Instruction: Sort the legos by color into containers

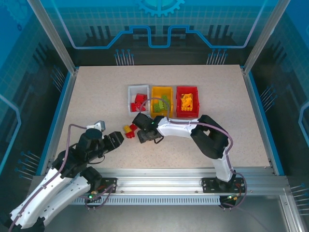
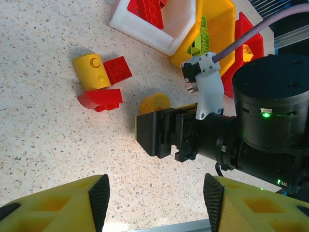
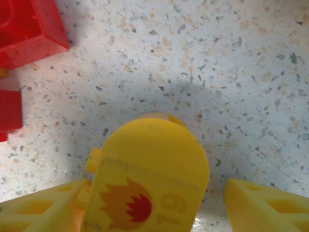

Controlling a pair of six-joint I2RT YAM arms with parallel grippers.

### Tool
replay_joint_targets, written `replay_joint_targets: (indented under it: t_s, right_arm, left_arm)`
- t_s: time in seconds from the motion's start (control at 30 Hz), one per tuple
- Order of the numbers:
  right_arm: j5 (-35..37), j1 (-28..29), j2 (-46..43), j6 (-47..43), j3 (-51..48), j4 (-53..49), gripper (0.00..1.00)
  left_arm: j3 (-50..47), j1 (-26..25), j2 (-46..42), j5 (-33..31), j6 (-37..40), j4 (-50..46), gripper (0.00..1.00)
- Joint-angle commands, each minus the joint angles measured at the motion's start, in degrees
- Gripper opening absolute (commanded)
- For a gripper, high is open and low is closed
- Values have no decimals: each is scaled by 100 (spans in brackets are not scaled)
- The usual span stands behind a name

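The left hand (image 2: pixel 155 186) hangs with its jaws parted and nothing between them. Ahead of it and to its left, three pieces lie on the speckled desk (image 1: pixel 96 96). They are a yellow plastic cylinder brick (image 2: pixel 91 71), a small red square plastic brick (image 2: pixel 118 70) touching it, and a low red plastic brick (image 2: pixel 101 99) just beside both. None of the three is sorted yet.

Right of those, the right hand (image 1: pixel 144 136) sits low at the desk. Its fingers stand open on either side of a rounded yellow plastic piece with a flame print (image 3: pixel 149 164). One finger looks to touch the piece and the other is apart, so it is not gripped.

Beyond that hand stand the bins. The white plastic bin (image 1: pixel 129 99) holds red bricks (image 1: pixel 139 100), the yellow-orange plastic bin (image 1: pixel 152 99) holds light green bricks (image 1: pixel 165 102), and the red plastic bin (image 1: pixel 197 96) holds yellow-orange bricks (image 1: pixel 186 101).

Most of the sort looks done. Four loose pieces remain, and by that pattern the two yellow go to the red bin and the two red to the white.
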Motion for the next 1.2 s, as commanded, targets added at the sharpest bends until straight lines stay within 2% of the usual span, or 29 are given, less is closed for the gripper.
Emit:
replay_joint_targets:
  t_s: [0.0,0.1,0.3,0.43,0.53,0.63,0.77,0.87,0.97,1.17]
  right_arm:
    - [-38,-96,277,83,314,-50,72]
    - [-92,-136,440,145,496,-56,67]
    - [111,-111,369,254,499,-228,45]
    - [437,-67,-423,328,-42,-200,36]
    - [761,-158,-1438,326,-696,-222,36]
    - [933,-557,-2401,201,-1206,-436,35]
    - [713,-1657,-3115,-277,-1468,-523,35]
    - [437,-2458,-2956,-642,-1200,-540,35]
    - [234,-2992,-2435,-862,-666,-597,35]
    - [100,-3463,-1195,-941,321,-902,35]
  left_arm:
    - [-93,-3,39,181,-42,231,58]
    - [-128,3,46,209,-52,245,58]
    - [-164,-1,48,296,-40,304,58]
    - [-130,3,151,511,-15,581,58]
    - [-5,-6,468,760,6,954,58]
    - [168,-36,1001,1037,50,1504,58]
    - [581,-386,2020,1045,248,2160,58]
    - [1033,-804,2794,816,503,2491,59]
    - [1494,-1167,3498,598,717,2701,59]
    - [1910,-1509,4275,391,810,3013,59]
